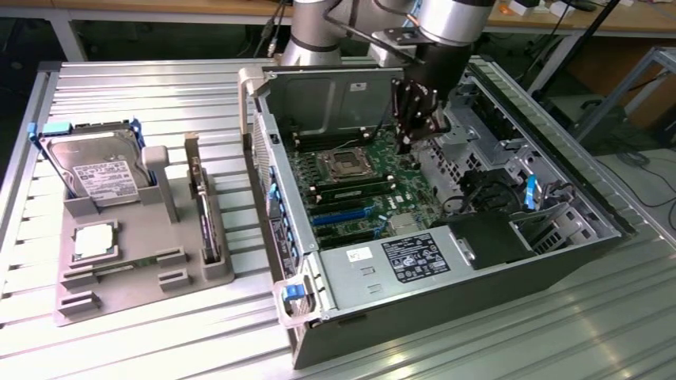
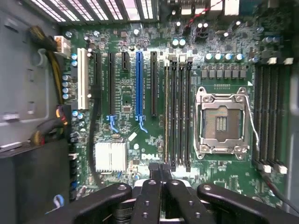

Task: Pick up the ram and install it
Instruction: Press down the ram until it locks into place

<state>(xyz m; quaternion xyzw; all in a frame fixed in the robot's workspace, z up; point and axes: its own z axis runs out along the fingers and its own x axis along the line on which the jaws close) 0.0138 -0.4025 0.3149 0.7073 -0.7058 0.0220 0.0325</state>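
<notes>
Your gripper (image 2: 159, 175) hangs inside the open computer case (image 1: 349, 273), jaws pressed shut with nothing between them. You can see the ram (image 2: 166, 116) seated in the motherboard (image 2: 126, 93) slot just beside the empty processor socket (image 2: 222, 122), directly ahead of the fingertips.

Silver-grey arm (image 1: 317, 32), black gripper (image 1: 412, 134) with screw-studded linkage fingers (image 2: 149, 196).
</notes>
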